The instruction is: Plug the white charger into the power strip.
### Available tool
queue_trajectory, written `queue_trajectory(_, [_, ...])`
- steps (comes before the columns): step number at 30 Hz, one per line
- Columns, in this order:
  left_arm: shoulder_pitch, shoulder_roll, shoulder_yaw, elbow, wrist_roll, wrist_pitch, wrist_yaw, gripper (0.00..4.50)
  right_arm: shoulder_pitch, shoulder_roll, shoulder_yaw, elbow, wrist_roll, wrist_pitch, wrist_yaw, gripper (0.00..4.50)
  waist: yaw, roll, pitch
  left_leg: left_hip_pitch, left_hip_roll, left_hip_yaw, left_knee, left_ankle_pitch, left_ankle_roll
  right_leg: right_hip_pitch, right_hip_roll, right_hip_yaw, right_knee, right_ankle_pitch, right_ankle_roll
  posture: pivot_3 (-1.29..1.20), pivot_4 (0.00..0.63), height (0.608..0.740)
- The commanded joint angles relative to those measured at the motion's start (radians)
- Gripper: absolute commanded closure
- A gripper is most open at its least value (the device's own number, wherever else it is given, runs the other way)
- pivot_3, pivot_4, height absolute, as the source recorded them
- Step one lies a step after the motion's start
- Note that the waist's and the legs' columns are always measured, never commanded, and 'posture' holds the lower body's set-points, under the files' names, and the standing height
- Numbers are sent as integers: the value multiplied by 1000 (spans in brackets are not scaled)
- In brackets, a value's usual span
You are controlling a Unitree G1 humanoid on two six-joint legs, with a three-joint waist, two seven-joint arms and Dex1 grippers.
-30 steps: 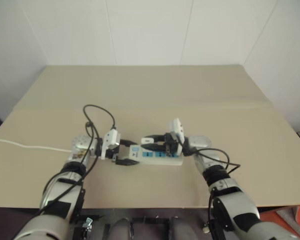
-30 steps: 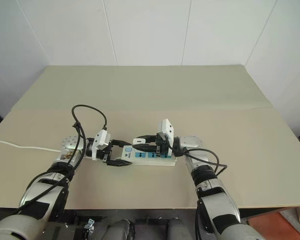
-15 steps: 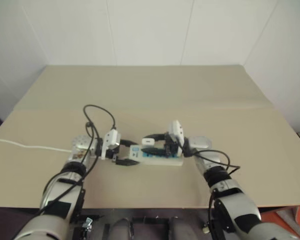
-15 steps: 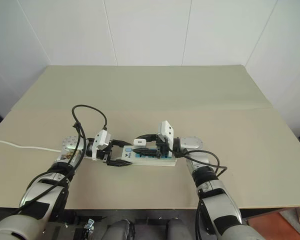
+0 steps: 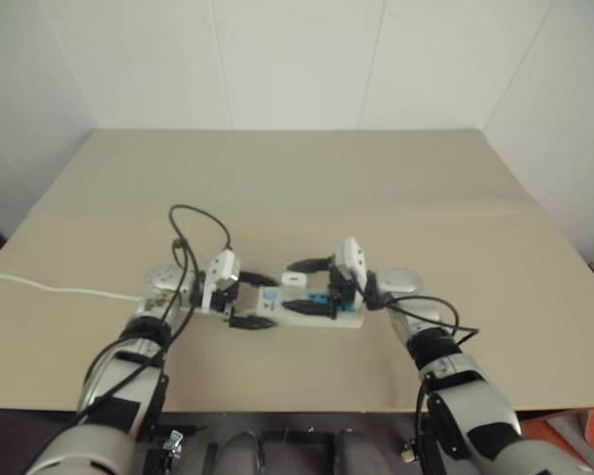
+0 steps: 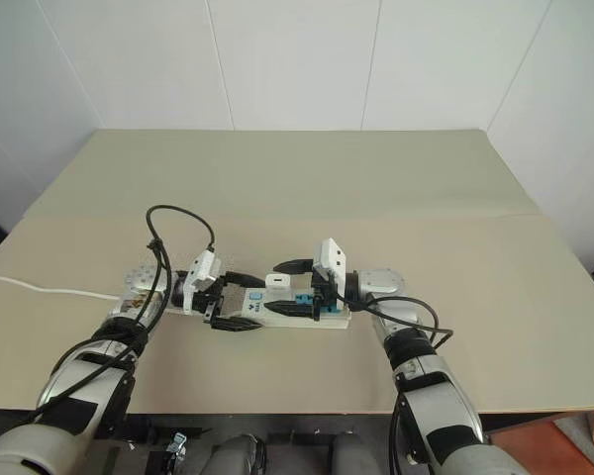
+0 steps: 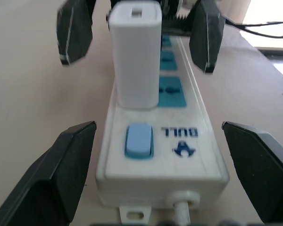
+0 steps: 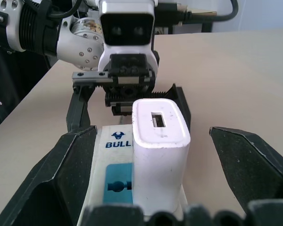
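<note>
Charger point(image 7: 135, 52) upright in power strip point(image 7: 179, 155), table point(image 5: 376, 178) beneath

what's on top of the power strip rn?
The white charger stands upright on the power strip, at the socket nearest the blue switch. Its prongs are covered. Beyond it, blue sockets show uncovered.

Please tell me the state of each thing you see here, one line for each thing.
white charger: upright, plugged into the power strip, free of both grippers.
power strip: flat on the table, its other blue sockets empty.
left gripper: open, astride the strip's switch end.
right gripper: open, astride the charger.
table: bears the strip.
</note>
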Motion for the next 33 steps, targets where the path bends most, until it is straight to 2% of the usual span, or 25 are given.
queue_trajectory(1, [19, 68, -20, -147, -106, 33, -4, 13, 38, -41, 0, -5, -18, 23, 13, 0, -1, 0, 0, 0, 0, 0, 0, 0, 0, 0, 0, 0, 0, 0, 0, 0, 150, 740])
queue_trajectory(4, [37, 126, 19, -302, -202, 95, -4, 13, 64, -89, -22, -128, 15, 33, 25, 0, 3, 0, 1, -1, 0, 0, -1, 0, 0, -1, 0, 0, -1, 0, 0, 0, 150, 740])
queue_trajectory(7, [56, 248, 36, -423, -254, 159, -4, 13, 114, -222, -41, -315, 15, 20, 50, 0, 5, 1, 3, -4, 0, -1, -1, 0, 0, -3, 0, 0, -2, 0, 0, 0, 150, 740])
queue_trajectory(8, [66, 316, 8, -447, -266, 177, -4, 13, 126, -273, -66, -366, 29, 26, 50, 0, 3, 1, 3, -6, 0, -1, -1, 0, 0, -4, -1, 0, -3, 0, 0, 0, 150, 740])
queue_trajectory(9, [62, 402, -88, -467, -288, 165, -4, 13, 134, -325, -88, -403, 47, 42, 61, 0, 1, 1, 4, -5, 0, -1, -3, 0, 0, -4, -1, 0, -4, 0, 0, 0, 150, 740])
queue_trajectory(10, [32, 451, -182, -417, -270, -67, -4, 13, 145, -382, -112, -442, 58, 44, 75, 0, -2, 2, 7, -5, 0, -1, -4, 0, 0, -5, -1, 1, -5, 0, 0, 0, 150, 740])
queue_trajectory(11, [-17, 470, -258, -354, -269, -186, -4, 13, 155, -430, -129, -471, 67, 54, 83, 0, -1, 3, 8, -6, 0, -1, -5, 0, 0, -6, 0, 1, -5, 0, 0, 0, 150, 740])
queue_trajectory(12, [-103, 416, -219, -251, -225, -127, -4, 13, 169, -488, -149, -496, 67, 60, 93, 0, 4, 4, 9, -4, 0, 0, -7, 0, 0, -5, -1, 2, -7, 0, 0, 0, 150, 740])
queue_trajectory(14, [-214, 398, -249, -191, -277, 55, -4, 13, 205, -590, -195, -539, 74, 78, 106, 0, 27, 3, 11, -5, -1, 0, -7, 0, 0, -4, -1, -1, -9, 0, 0, 0, 150, 740])
queue_trajectory(17, [-263, 381, -242, -155, -252, 76, -4, 13, 256, -694, -269, -609, 129, 156, 110, 0, 25, 2, 12, -9, 0, -1, -6, 0, 0, -5, 1, -2, -11, -1, 0, 0, 150, 740])
queue_trajectory(19, [-257, 414, -238, -166, -192, 151, -4, 13, 307, -771, -319, -656, 140, 189, 115, 0, 20, 3, 12, -10, 0, 0, -7, 0, 0, -5, 0, -1, -15, 0, 0, 0, 150, 740])
queue_trajectory(21, [-221, 458, -213, -218, -127, 219, -3, 13, 353, -829, -356, -683, 139, 214, 110, 0, 4, 3, 13, -12, 0, 2, -8, -1, 1, -8, 0, 1, -16, -1, 0, 0, 150, 740])
queue_trajectory(26, [-1, 606, -92, -555, -164, 378, 0, 13, 436, -920, -398, -687, 145, 253, 135, 0, -19, 3, 13, -16, 3, 3, -12, -1, 1, -17, 1, 3, -14, 0, 0, 0, 150, 740])
queue_trajectory(29, [119, 667, 8, -706, -208, 455, 21, 13, 427, -929, -384, -645, 142, 255, 142, 0, -15, 3, 14, -15, 2, 4, -12, -1, 1, -16, 0, 3, -12, 0, -1, 0, 150, 740])
queue_trajectory(33, [215, 700, 117, -810, -233, 521, 41, 13, 396, -921, -352, -609, 121, 233, 143, 0, -2, 4, 14, -8, 3, 6, -12, 0, 1, -11, 0, 3, -11, 0, -1, 0, 150, 740])
